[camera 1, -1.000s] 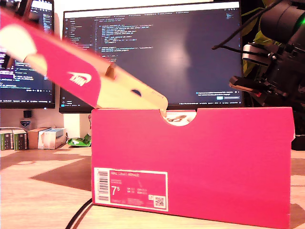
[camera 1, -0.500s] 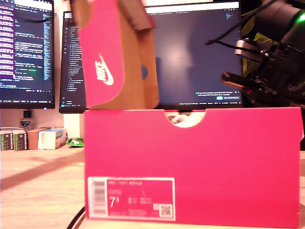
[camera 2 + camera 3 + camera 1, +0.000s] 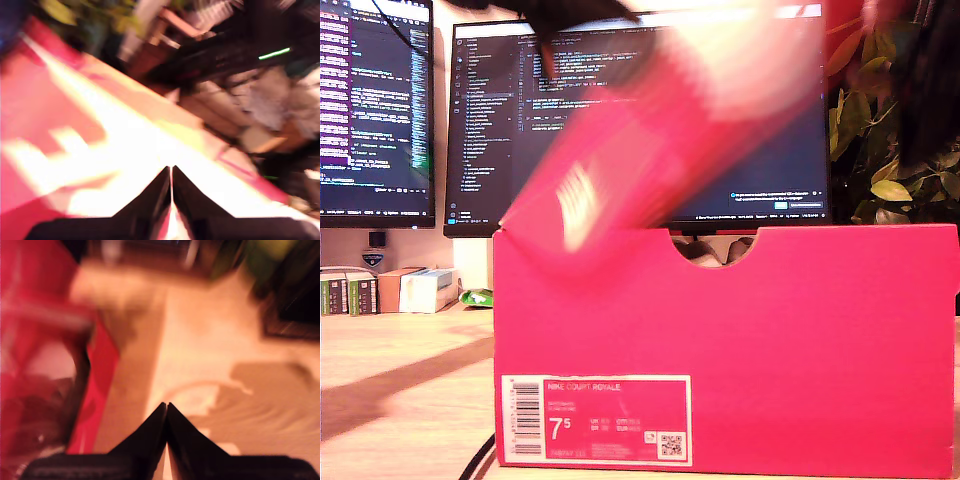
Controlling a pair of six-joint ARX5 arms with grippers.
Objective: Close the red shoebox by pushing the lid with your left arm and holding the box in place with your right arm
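Lid [image 3: 660, 150] blurred, tilted over box [image 3: 725, 350] on table [image 3: 400, 400].
First gripper [image 3: 171, 172] and second gripper [image 3: 166, 407] are seen with fingers pressed together, nothing held.

I see a light wooden table [image 3: 410, 400] carrying everything. The red shoebox [image 3: 800, 350] stands directly on it, its size label facing the exterior view. At the exterior view's left, small boxes [image 3: 390, 290] and a green wrapper [image 3: 480, 297] lie on the wood, and a dark cable [image 3: 480, 462] runs across it beside the shoebox.
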